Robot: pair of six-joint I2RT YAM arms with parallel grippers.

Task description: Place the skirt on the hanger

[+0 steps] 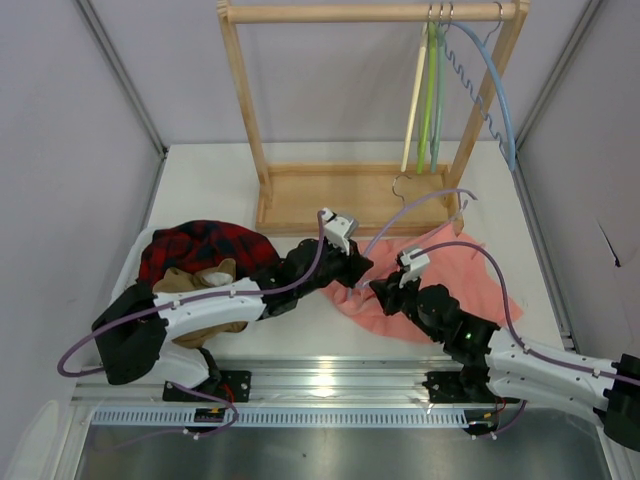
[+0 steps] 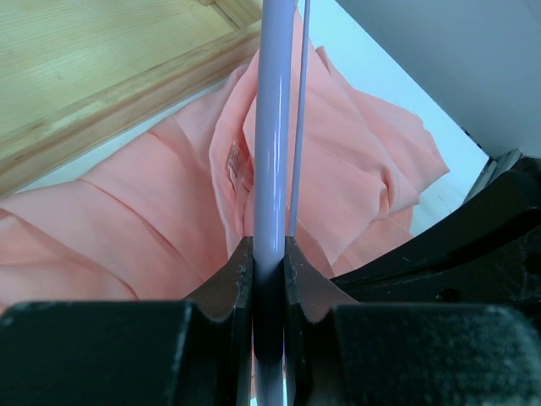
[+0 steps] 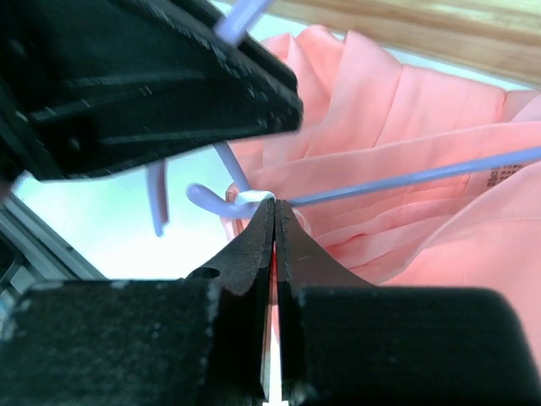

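1. At the centre of the top view, both grippers meet at the left edge of the skirt (image 1: 455,275). It lies crumpled on the table (image 1: 200,170), right of centre and just in front of the rack (image 1: 245,100).
2. The left gripper (image 1: 352,270) reaches in from the left. Its wrist view shows the jaws narrow and clamped on the hanger (image 2: 272,127), whose thick lilac bar runs straight up the frame from between the fingers (image 2: 241,271).
3. A thinner lilac rod runs up just right of that bar. Behind both, the skirt's (image 2: 152,194) pink folds fill the middle of the frame, with the rack's wooden base at the upper left.
4. From above, the hanger (image 1: 415,208) arcs from the left gripper up and to the right, over the skirt's upper edge.
5. The right gripper (image 1: 383,290) comes in from the lower right, just beside the left one. In its wrist view the jaws are pressed fully together (image 3: 275,207).
6. Its tips touch a small white strip (image 3: 254,196) at the skirt's (image 3: 406,110) edge, beside the hanger's curled end. Whether the strip is pinched I cannot tell.
7. The hanger's thin rod (image 3: 423,178) runs from those tips to the right edge of the frame, across the pink cloth.
8. Cream, green and light blue hangers (image 1: 430,90) hang from the rack's rail at the upper right of the top view.
9. A plaid garment (image 1: 205,245) and a tan garment (image 1: 195,280) lie at the left, partly under the left arm.
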